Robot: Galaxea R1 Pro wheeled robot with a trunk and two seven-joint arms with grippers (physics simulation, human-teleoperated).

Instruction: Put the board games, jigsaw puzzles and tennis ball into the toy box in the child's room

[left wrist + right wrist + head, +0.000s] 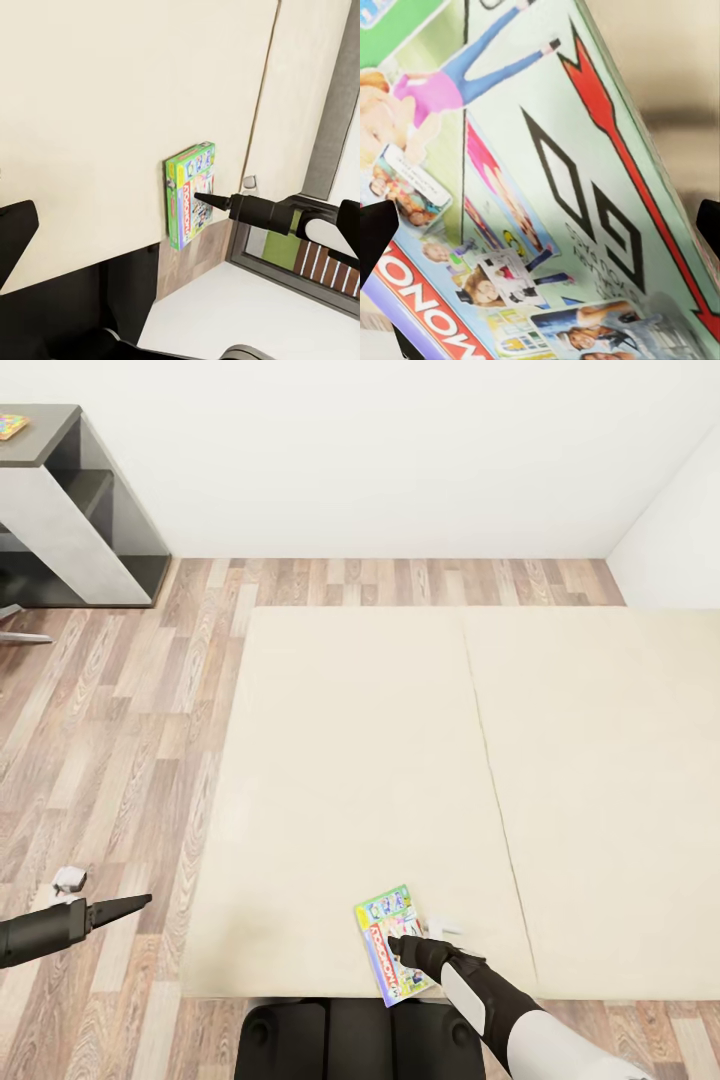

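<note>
Bed (340,760) mattress open across its far and right spans. Sole obstacle: Monopoly box (392,943) at the near edge, right end effector (400,945) directly over it. Wood floor (110,760) left of the bed open up to the desk (60,510) at far left.

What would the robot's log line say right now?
right end effector: over green-edged board game | jaws: open | game: flat on bed | left end effector: idle

The right arm reaches forward low, its gripper (404,943) with jaws spread wide. The left gripper (135,903) (fingers wide apart, pointing sideways) is held out level.
</note>
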